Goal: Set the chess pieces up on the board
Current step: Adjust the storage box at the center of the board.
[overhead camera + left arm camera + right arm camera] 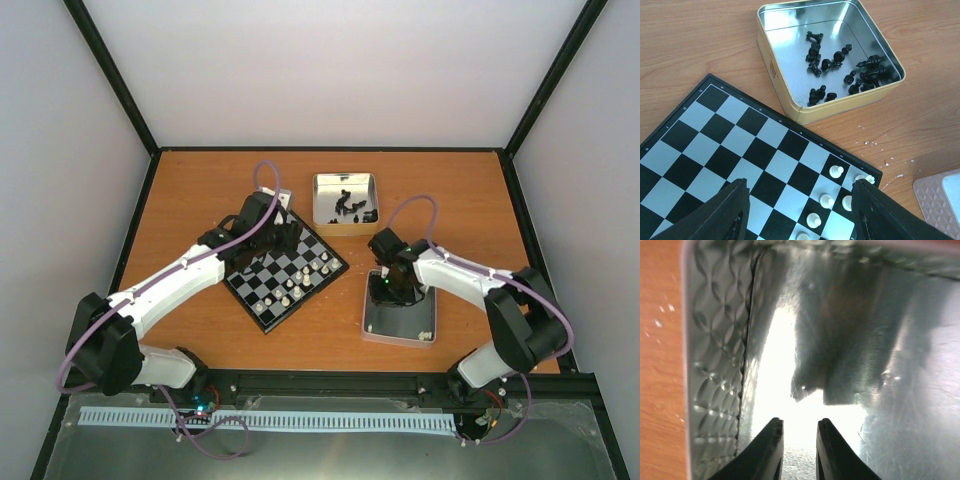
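**Worktop** [190, 195]: orange wood grain, carrying one board and two tins.

**Board** [258, 296]: lying flat at centre-left, turned diamond-wise. White pieces [305, 274] are standing in a cluster on the squares towards its right corner; the other squares in the left wrist view [740, 150] are showing bare.

**Far tin** [345, 229]: sitting just beyond the board's right edge, gold-walled [840, 107]. Black pieces [840, 70] are lying loose inside it, mostly tipped over.

**Near tin** [395, 326]: sitting right of the board, a small gap away from it. A few white pieces [424, 334] are lying in its near right corner.

**Left claw** [800, 185]: hanging over the board's far corner, fingers [735, 210] standing wide, nothing between them.

**Right claw** [799, 421]: reaching down inside the near tin beside its embossed wall [720, 365], fingers [771, 450] drawn narrow with a slim gap. Glare is washing out that gap, but the tin's floor still shows through it and nothing is gripped.
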`<state>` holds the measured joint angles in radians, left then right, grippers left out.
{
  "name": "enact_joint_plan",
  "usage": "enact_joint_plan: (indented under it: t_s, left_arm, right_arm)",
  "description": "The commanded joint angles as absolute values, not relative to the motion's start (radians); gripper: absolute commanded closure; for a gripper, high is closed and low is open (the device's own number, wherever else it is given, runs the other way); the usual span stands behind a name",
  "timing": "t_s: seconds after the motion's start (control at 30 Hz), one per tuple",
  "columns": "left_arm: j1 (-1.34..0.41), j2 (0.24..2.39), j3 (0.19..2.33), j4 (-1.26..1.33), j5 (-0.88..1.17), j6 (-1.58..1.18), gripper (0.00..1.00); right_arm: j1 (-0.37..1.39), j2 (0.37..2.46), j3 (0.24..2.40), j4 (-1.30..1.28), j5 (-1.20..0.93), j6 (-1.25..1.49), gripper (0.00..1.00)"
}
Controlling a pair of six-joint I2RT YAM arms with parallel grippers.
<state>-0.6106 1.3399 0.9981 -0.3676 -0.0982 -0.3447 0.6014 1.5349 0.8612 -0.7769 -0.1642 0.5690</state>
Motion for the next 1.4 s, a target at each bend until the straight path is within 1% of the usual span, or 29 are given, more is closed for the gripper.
enact_joint_plan:
  t_s: [0.0, 0.07, 0.13, 0.2, 0.3, 0.33, 0.53, 0.63, 0.83, 1.0, 1.2, 1.33, 1.37]
  left_arm:
    - [-0.604, 1.333, 1.037, -0.367, -0.081, -0.325, 0.44]
    - [-0.604, 1.33, 1.028, -0.356, -0.024, -0.309, 0.43]
    - [-0.604, 1.326, 1.014, -0.333, 0.067, -0.277, 0.39]
    - [-0.604, 1.322, 1.004, -0.323, 0.135, -0.264, 0.39]
    - [-0.604, 1.315, 0.99, -0.315, 0.167, -0.262, 0.39]
    - [-0.604, 1.31, 0.985, -0.314, 0.163, -0.264, 0.39]
    - [-0.604, 1.278, 0.965, -0.311, 0.171, -0.262, 0.39]
    - [-0.604, 1.259, 0.953, -0.303, 0.172, -0.26, 0.39]
    - [-0.604, 1.246, 0.946, -0.292, 0.193, -0.251, 0.39]
    - [-0.604, 1.237, 0.945, -0.287, 0.195, -0.249, 0.39]
    - [-0.604, 1.219, 0.935, -0.286, 0.194, -0.248, 0.39]
    - [-0.604, 1.206, 0.923, -0.283, 0.194, -0.249, 0.39]
    - [-0.604, 1.203, 0.922, -0.282, 0.192, -0.249, 0.39]
  right_arm:
    - [0.596, 1.459, 0.895, -0.786, -0.051, 0.534, 0.72]
    - [0.583, 1.462, 0.933, -0.82, -0.009, 0.5, 0.63]
    - [0.559, 1.469, 0.963, -0.858, 0.027, 0.459, 0.58]
    - [0.536, 1.465, 0.98, -0.886, 0.059, 0.405, 0.49]
    - [0.524, 1.451, 1.002, -0.909, 0.11, 0.32, 0.35]
    - [0.516, 1.458, 1.014, -0.921, 0.112, 0.305, 0.32]
    - [0.497, 1.55, 1.067, -0.961, 0.132, 0.29, 0.27]
    - [0.495, 1.582, 1.08, -0.946, 0.177, 0.294, 0.26]
    - [0.485, 1.66, 1.138, -0.888, 0.211, 0.253, 0.2]
    - [0.446, 1.709, 1.131, -0.837, 0.18, 0.276, 0.2]
    - [0.395, 1.713, 1.093, -0.81, 0.133, 0.356, 0.28]
    - [0.364, 1.71, 1.062, -0.817, 0.101, 0.454, 0.39]
    - [0.358, 1.712, 1.051, -0.822, 0.095, 0.484, 0.44]
